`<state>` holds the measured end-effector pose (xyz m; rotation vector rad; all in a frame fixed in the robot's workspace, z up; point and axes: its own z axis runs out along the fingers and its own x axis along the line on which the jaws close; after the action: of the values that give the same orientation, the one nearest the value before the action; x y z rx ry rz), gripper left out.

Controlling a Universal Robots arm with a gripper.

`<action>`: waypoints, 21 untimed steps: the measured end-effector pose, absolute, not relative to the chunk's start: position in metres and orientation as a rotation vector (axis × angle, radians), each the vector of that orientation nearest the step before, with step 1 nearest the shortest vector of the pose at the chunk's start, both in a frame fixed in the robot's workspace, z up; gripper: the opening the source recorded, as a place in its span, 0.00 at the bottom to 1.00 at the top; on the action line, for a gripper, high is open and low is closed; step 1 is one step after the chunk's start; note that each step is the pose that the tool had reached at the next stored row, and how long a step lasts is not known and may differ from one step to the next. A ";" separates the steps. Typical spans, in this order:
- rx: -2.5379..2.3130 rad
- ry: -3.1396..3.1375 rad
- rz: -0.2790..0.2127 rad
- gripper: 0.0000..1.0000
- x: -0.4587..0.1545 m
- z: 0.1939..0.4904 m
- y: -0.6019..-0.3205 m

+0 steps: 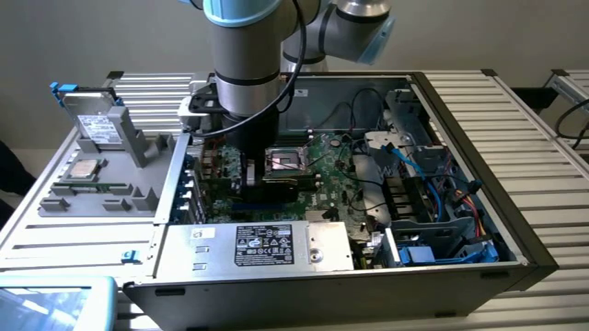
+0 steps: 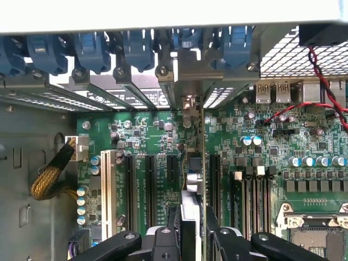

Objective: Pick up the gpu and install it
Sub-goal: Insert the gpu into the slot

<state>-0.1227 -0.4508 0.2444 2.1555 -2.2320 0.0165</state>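
Inside the open computer case [image 1: 322,300], above the green motherboard [image 2: 147,136], the gpu [image 2: 191,185] stands on edge (thin side to the wrist camera) between the black expansion slots [image 2: 130,185]. The pincer [image 2: 191,223] is clamped on it. I judge that a small tilt could make its contacts miss the slot and jam.

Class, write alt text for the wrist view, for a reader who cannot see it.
The gripper clamps the gpu edge-on, lined up among the black expansion slots of a green motherboard inside a computer case. Blue latches line the case's edge beyond the slots.
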 end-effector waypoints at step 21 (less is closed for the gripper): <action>2.169 -2.233 -0.025 0.28 -0.123 0.244 -0.454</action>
<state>-0.1227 -0.4540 0.2439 2.1691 -2.2331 -0.0254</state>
